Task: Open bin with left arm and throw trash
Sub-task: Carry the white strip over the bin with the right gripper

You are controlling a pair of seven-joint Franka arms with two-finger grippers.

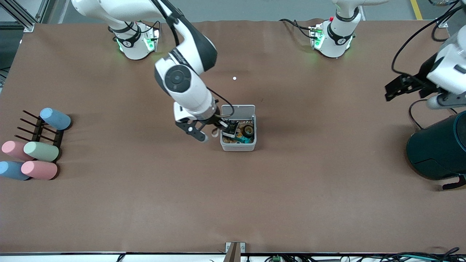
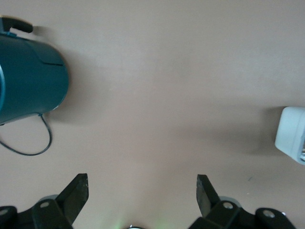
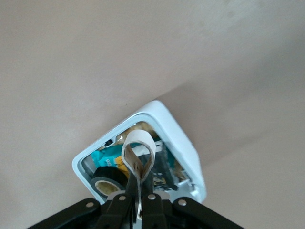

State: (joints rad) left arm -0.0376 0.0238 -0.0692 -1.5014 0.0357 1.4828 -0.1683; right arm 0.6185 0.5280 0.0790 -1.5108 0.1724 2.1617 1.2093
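Observation:
The white bin [image 1: 238, 146] stands mid-table with its lid [image 1: 238, 110] swung open. Inside lie a black tape roll [image 1: 248, 130] and a black packet [image 1: 232, 127]. My right gripper [image 1: 220, 127] hangs over the bin's rim, shut on a loop of white and beige strip. In the right wrist view the loop [image 3: 138, 145] sticks up from the gripper [image 3: 138, 193] over the open bin [image 3: 164, 119], with the tape roll [image 3: 106, 179] and packet [image 3: 164, 172] below. My left gripper [image 1: 395, 91] is open and empty in the air near the teal container; its wrist view [image 2: 143, 183] shows bare table.
A large dark teal container [image 1: 437, 149] stands at the left arm's end; it also shows in the left wrist view [image 2: 28, 81], as does a corner of the bin [image 2: 291, 139]. Pastel cups [image 1: 40, 151] lie by a black rack [image 1: 38, 129] at the right arm's end.

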